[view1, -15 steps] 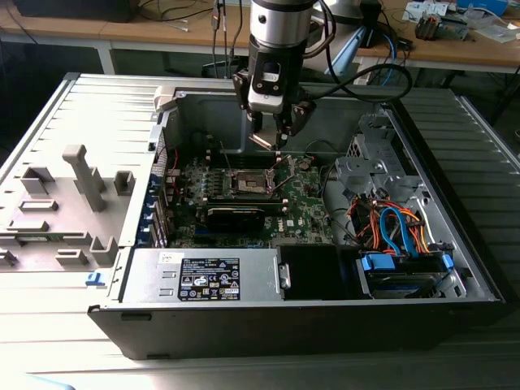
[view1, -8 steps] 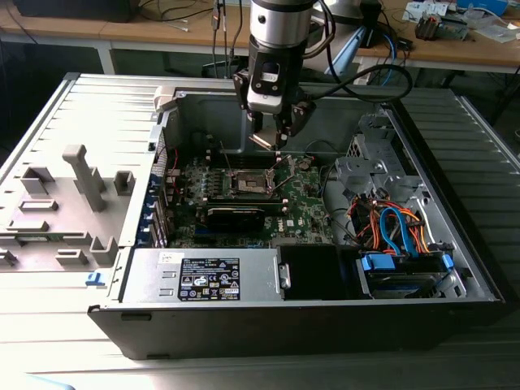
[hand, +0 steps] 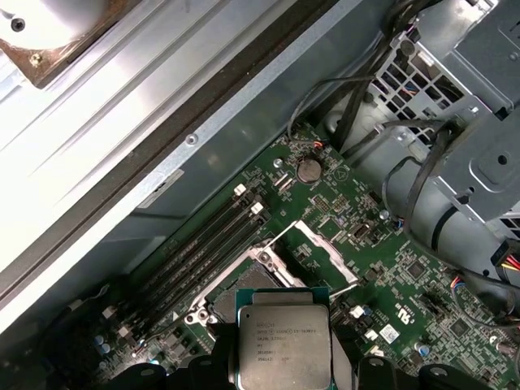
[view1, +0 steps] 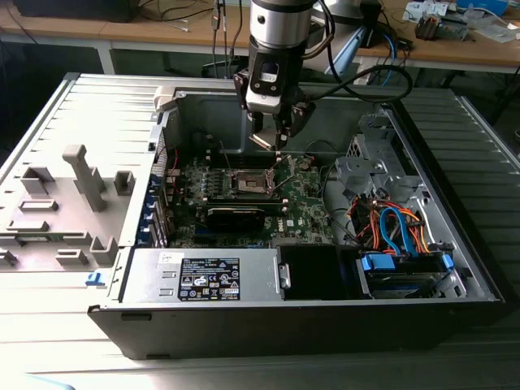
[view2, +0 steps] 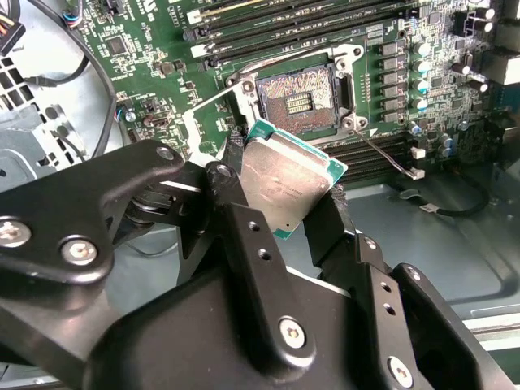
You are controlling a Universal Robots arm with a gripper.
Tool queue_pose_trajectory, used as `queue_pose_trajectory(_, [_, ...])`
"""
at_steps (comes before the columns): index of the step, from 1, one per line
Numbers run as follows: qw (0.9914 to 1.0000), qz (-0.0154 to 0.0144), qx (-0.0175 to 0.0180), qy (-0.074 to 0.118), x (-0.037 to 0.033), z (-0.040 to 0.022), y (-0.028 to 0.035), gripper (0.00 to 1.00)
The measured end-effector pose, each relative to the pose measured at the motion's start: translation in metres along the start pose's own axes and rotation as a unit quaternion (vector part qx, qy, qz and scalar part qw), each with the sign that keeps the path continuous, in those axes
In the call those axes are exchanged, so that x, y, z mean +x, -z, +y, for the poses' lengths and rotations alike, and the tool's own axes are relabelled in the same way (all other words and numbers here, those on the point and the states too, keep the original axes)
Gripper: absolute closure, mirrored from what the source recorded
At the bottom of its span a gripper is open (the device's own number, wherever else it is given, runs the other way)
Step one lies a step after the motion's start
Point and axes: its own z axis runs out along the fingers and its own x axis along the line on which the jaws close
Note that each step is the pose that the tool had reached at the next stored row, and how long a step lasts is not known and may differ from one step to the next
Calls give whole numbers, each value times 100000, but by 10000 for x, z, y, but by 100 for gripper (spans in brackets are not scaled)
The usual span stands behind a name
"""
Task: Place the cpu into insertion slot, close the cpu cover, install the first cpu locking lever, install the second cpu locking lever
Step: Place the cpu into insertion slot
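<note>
An open computer case (view1: 268,329) lies on its side on a ribbed grey surface, with a cluttered wooden workbench (view1: 455,50) behind it. Inside, the green circuit board (view1: 309,203) covers the case floor. The insertion slot (view2: 296,99) sits near the board's middle, bare and dark. The cpu cover (view2: 210,104) is swung up off it at one side, and a thin locking lever (view2: 383,156) angles away from one corner. The gripper (view1: 272,142) hangs above the board, between the slot and the case's far wall. Its black fingers (view2: 236,191) are clamped on two opposite edges of the cpu (view2: 286,183). The cpu is tilted, metal top showing, and clear of the slot.
</note>
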Motion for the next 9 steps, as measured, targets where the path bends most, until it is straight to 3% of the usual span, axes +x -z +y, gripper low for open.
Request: queue_pose_trajectory(9, [99997, -35, -13, -773, 0, 0, -4, 45])
